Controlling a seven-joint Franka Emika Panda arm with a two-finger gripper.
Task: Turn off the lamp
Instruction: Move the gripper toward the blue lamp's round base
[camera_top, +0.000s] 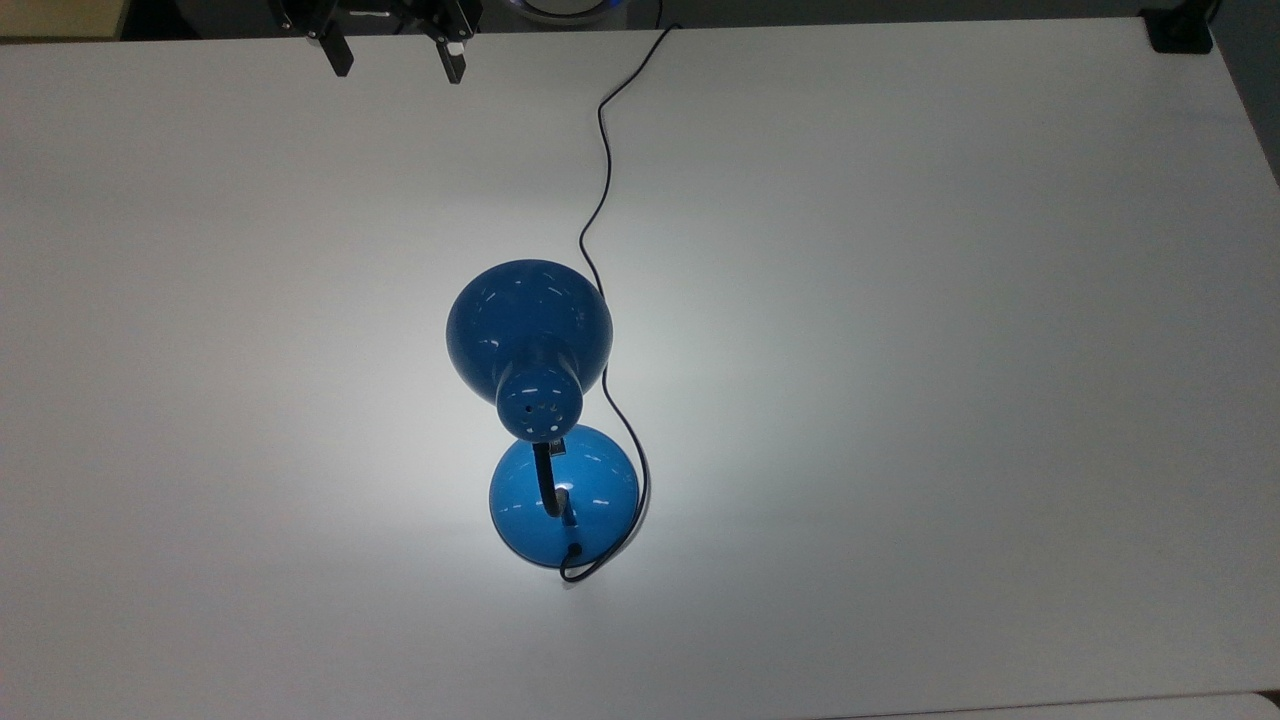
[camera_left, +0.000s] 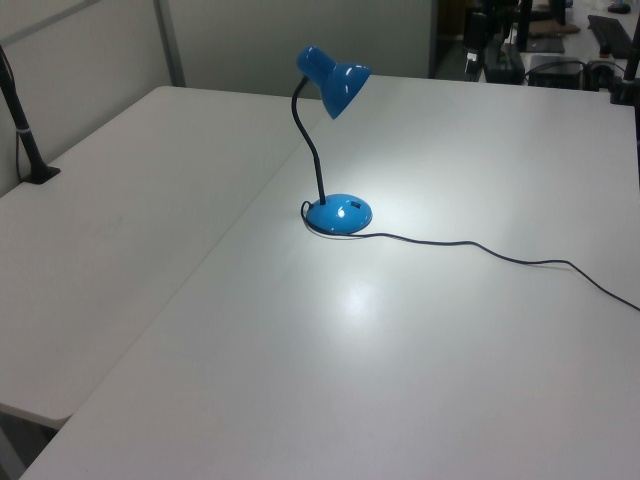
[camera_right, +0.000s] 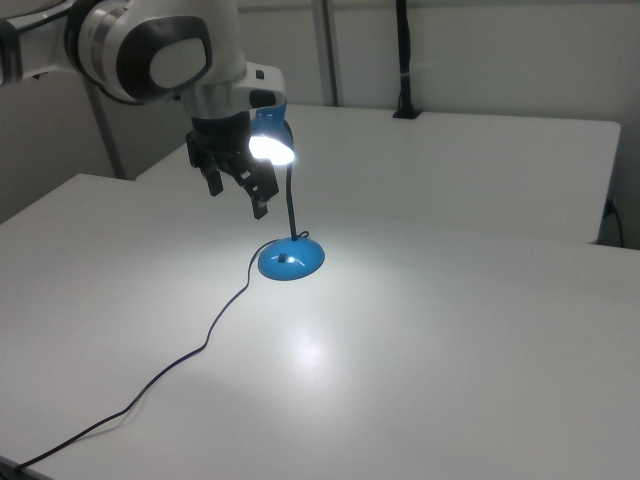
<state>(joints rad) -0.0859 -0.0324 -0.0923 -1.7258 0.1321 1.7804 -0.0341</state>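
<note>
The 2 jaws stand apart with nothing between them. In the top view the gripper (camera_top: 397, 58) hangs at the upper edge of the picture, its 2 black fingers (camera_top: 342, 58) pointing down toward the table (camera_top: 950, 300), well apart from the lamp. In the right view the gripper (camera_right: 237, 196) sits in front of the lit shade, raised above the tabletop, below the white and grey arm (camera_right: 150, 50) that comes in from the right view's upper left.

The lamp (camera_top: 545, 400) stands upright near the middle of the white table, and it is on: a bright pool of light lies on the tabletop around and in front of its base. In the top view the round dome shade (camera_top: 528, 325) with vent holes lies above the round blue base (camera_top: 600, 490), joined by the black bent neck (camera_top: 545, 480). In the left view the lamp (camera_left: 335, 150) tilts its shade toward the left view's right. The thin black cord (camera_top: 600, 180) leaves the base, loops beside it and runs off the table's far edge at the top view's top.

A black clamp (camera_top: 1180, 30) sits at the table's corner in the top view's upper right.
</note>
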